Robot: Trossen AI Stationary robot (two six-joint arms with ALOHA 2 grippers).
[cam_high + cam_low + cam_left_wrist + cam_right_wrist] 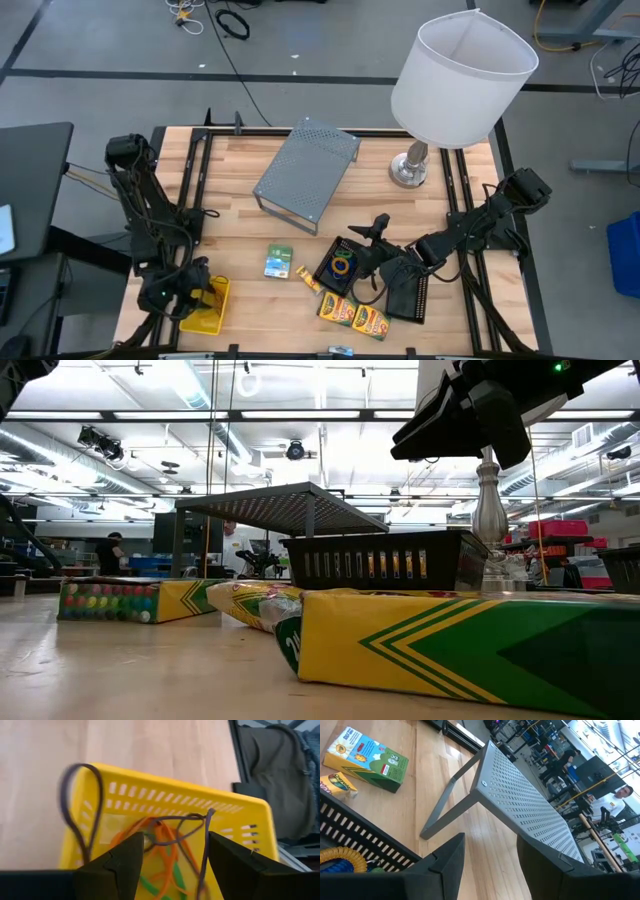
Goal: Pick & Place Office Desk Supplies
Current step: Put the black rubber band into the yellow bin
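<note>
Rubber bands (165, 845), orange, green and purple, lie in yellow basket (207, 318) at table's front left corner. Left gripper (172, 865) hangs over it, fingers spread. Right gripper (372, 240) spread too, above black tray (338, 265) near crayon boxes (355, 315).

Light wooden table (240, 235), planked, framed by dark rails. Around it grey floor (300, 40) with dark lines, black cable (233, 22) coiled beyond the far edge. Blue bin (626, 258) at the right side. Beyond the table, an open hall: white ceiling (330, 445) with strip lights and beams, shelving, two people (112, 552) standing far off at workbenches.
</note>
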